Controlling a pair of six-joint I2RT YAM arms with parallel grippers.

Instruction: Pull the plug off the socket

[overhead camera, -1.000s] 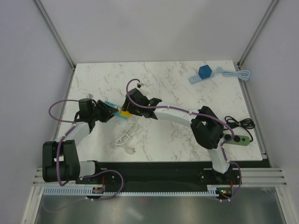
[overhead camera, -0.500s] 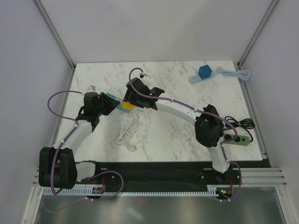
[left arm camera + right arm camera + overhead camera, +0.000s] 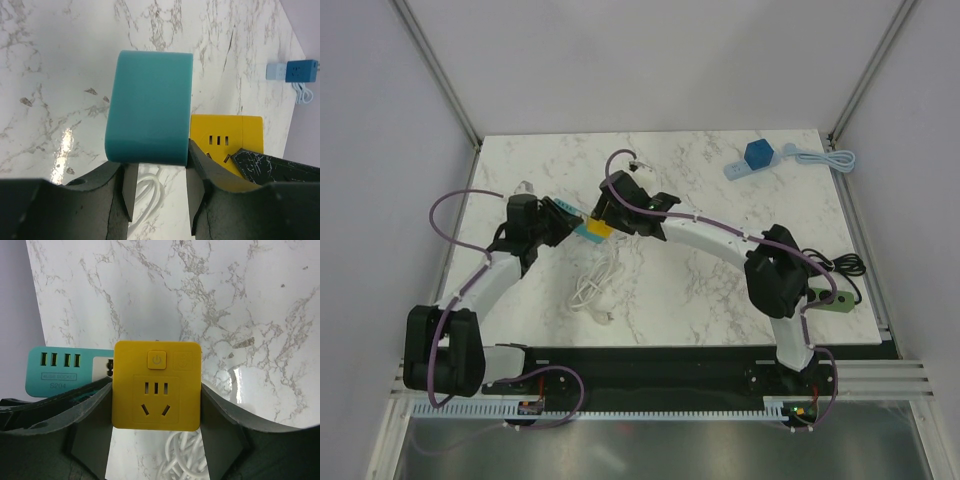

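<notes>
Marble table (image 3: 720,285), teal adapter (image 3: 150,105), yellow adapter (image 3: 156,392).

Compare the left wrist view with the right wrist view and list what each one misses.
Left wrist only: the blue power strip. Right wrist only: the power button on the yellow adapter and four ports on the teal charger. Both: the two blocks side by side, the white cable, the marble table.

Plug (image 3: 65,371) right of socket (image 3: 156,385) (touching)
</notes>
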